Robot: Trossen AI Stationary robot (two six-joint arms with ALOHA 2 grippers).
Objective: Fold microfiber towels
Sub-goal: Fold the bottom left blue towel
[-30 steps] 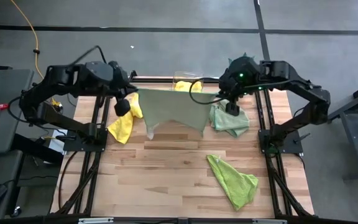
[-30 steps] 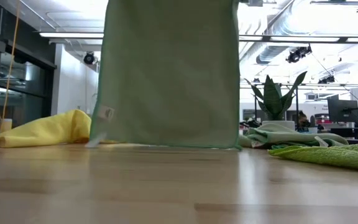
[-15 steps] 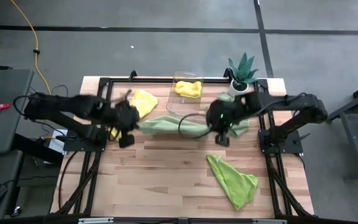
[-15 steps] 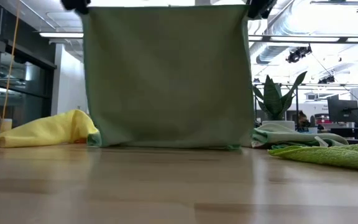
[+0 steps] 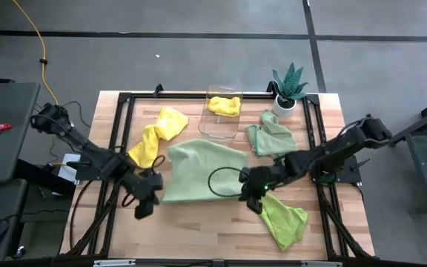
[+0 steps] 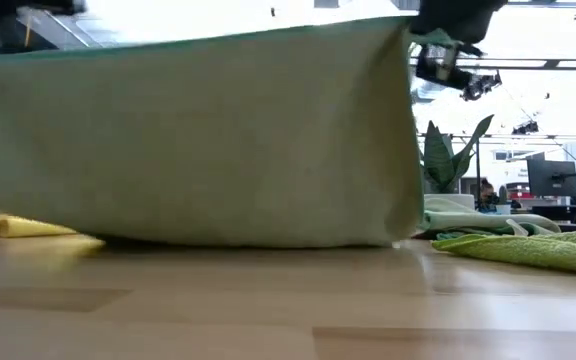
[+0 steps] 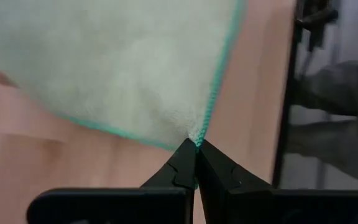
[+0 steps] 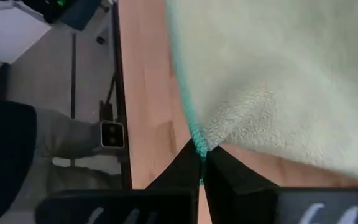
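Mint-green terry is pinched at 1 corner between the closed fingers of the left gripper (image 7: 196, 148), the teal-stitched hem running away from the fingertips in 2 directions. In the high view this gripper (image 5: 154, 194) sits low over the near-left part of the wooden table (image 5: 199, 222). The right gripper (image 8: 200, 151) is shut just as tightly on the neighbouring corner of the same cloth, and from above it (image 5: 252, 191) lies level with the left one, across the cloth's near edge.

Between the 2 grippers the pale mint towel (image 5: 202, 170) stretches out, its near edge lifted and its far part spreading away from them over the tabletop. The low view shows it (image 6: 198, 140) hanging as a broad sheet whose lower edge meets the wood.

Just beyond the right gripper, toward the near-right corner, a lime green towel (image 5: 284, 219) lies crumpled on the boards. Beyond the far edge of the held cloth, on the left gripper's side, a yellow towel (image 5: 156, 136) is bunched; on the right gripper's side sits another mint towel (image 5: 271, 138). Farthest out stand a clear bin (image 5: 215, 122) with a second yellow cloth (image 5: 224, 105) inside, and a spiky potted plant (image 5: 288, 85).
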